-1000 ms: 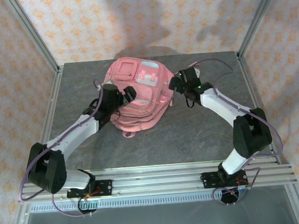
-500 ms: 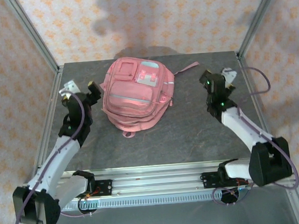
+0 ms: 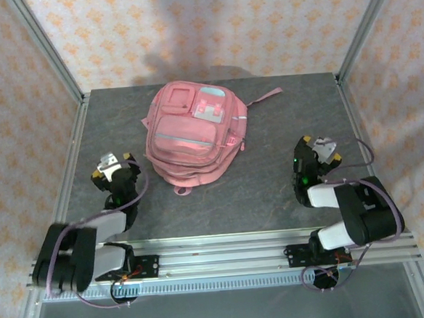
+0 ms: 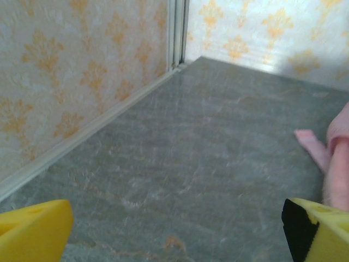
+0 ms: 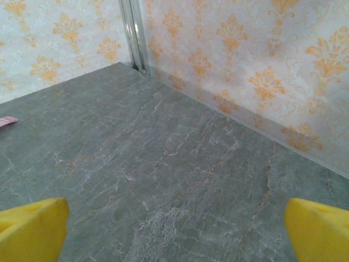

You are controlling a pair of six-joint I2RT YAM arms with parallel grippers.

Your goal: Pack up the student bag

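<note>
Pink student bag (image 3: pixel 196 135): lies flat on the surface (image 3: pixel 272 191), front pockets up, ahead of both end effectors and between them, well apart from each. Its edge peeks in just right of the left one in the left wrist view.

Loose strap (image 3: pixel 264 95): trails off the bag's far corner, ahead and to the left of the right end effector.

What could go wrong: I'd guess soft fabric is your main headache. If you tug a zip or flap with one arm and nothing pins the bag, the whole thing will probably slide instead of opening. That strap could also snag a finger if you sweep in low from the right. I can't make out any zip pulls from here, so aiming for one is a gamble.

Left end effector (image 3: pixel 113 164): spread wide, yellow fingertips (image 4: pixel 32 229) at opposite corners of its wrist view, nothing between them, touching nothing.

Right end effector (image 3: pixel 320 148): same deal, wide apart and empty, with bare surface ahead of it.
</note>
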